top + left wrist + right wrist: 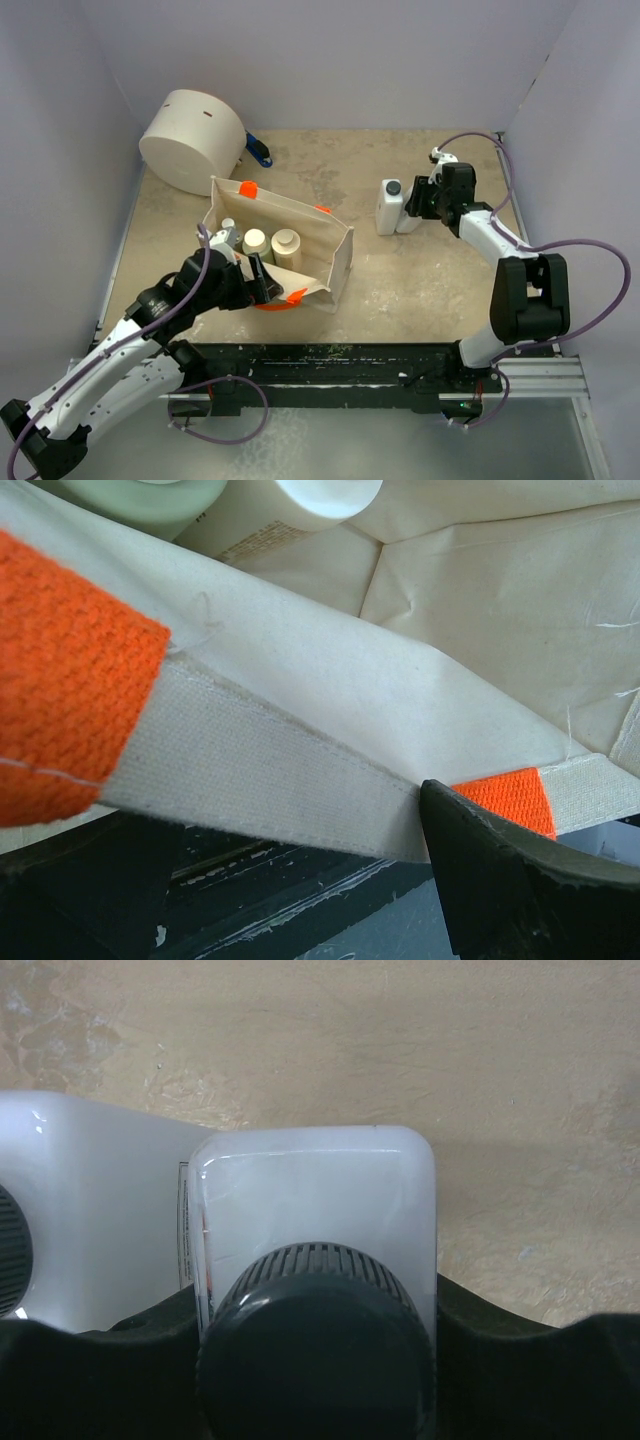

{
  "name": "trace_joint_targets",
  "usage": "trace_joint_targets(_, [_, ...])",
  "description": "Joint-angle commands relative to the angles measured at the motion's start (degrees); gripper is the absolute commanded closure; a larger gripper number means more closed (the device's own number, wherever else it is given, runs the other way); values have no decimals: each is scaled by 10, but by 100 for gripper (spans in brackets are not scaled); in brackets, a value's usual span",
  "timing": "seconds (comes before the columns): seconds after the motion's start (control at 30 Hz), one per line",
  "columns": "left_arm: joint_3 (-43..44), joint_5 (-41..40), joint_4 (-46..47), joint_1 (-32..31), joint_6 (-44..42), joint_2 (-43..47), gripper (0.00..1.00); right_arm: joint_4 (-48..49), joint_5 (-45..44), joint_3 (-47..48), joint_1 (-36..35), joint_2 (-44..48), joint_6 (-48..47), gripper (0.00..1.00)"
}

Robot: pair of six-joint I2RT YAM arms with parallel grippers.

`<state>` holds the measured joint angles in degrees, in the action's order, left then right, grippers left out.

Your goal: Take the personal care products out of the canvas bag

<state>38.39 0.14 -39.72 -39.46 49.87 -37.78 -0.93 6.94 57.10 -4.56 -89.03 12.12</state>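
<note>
The canvas bag [318,250] stands open at centre left, with orange handles. Inside it I see a silvery-capped bottle [228,238] and two cream round-topped bottles [254,241] [286,243]. My left gripper [262,282] is at the bag's near rim. In the left wrist view the rim band [280,770] runs across the wide gap between its fingers [520,880], with a pale green bottle [150,495] beyond. My right gripper [414,207] is shut on a white square bottle [310,1190] with a dark cap, standing on the table. A second white square bottle [389,206] stands just left of it [90,1210].
A large cream cylinder [192,140] with a blue handle [260,152] lies at the back left, just behind the bag. Purple walls close the table on three sides. Beige tabletop [420,290] lies between the bag and the right arm.
</note>
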Motion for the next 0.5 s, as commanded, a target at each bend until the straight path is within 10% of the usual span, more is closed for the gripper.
trace_joint_targets(0.0, [21, -10, -6, -2, -15, 8, 1, 65, 5, 39, -1, 22, -18, 75])
trace_joint_targets(0.47, [59, -14, -28, -2, -19, 15, 1, 51, 13, 42, -1, 43, 8, 22])
